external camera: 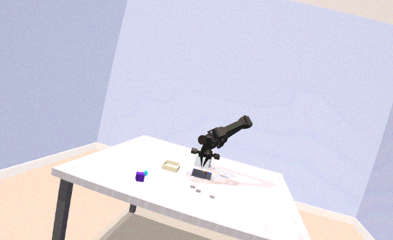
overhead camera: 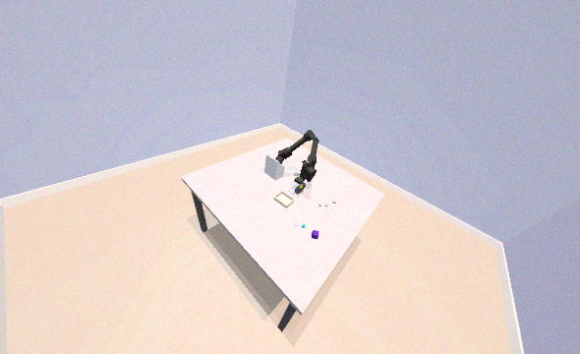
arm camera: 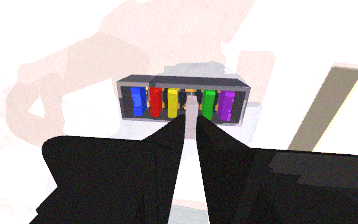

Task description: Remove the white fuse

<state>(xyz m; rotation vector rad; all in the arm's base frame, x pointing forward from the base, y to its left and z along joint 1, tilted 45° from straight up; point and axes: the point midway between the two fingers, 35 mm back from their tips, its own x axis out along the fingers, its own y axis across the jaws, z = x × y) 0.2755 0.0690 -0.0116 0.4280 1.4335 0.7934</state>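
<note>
In the wrist view my gripper (arm camera: 190,120) is shut on the white fuse (arm camera: 192,106), which stands upright between the fingertips, just above the empty slot of the dark fuse block (arm camera: 185,83). Blue (arm camera: 138,101), red (arm camera: 155,101), yellow (arm camera: 173,102), green (arm camera: 209,102) and purple (arm camera: 226,105) fuses sit in the block. In the top and exterior views the gripper (overhead camera: 300,184) (external camera: 203,163) points down close over the block (overhead camera: 300,190) (external camera: 201,174). The beige tray (overhead camera: 277,198) (external camera: 170,169) (arm camera: 320,110) lies on the table beside the block.
A purple cube (overhead camera: 315,234) (external camera: 140,176) and a small cyan piece (overhead camera: 303,226) (external camera: 146,173) lie toward the table's front. Three small white pieces (overhead camera: 324,204) (external camera: 198,191) lie near the block. A pale upright panel (overhead camera: 273,167) stands behind the arm.
</note>
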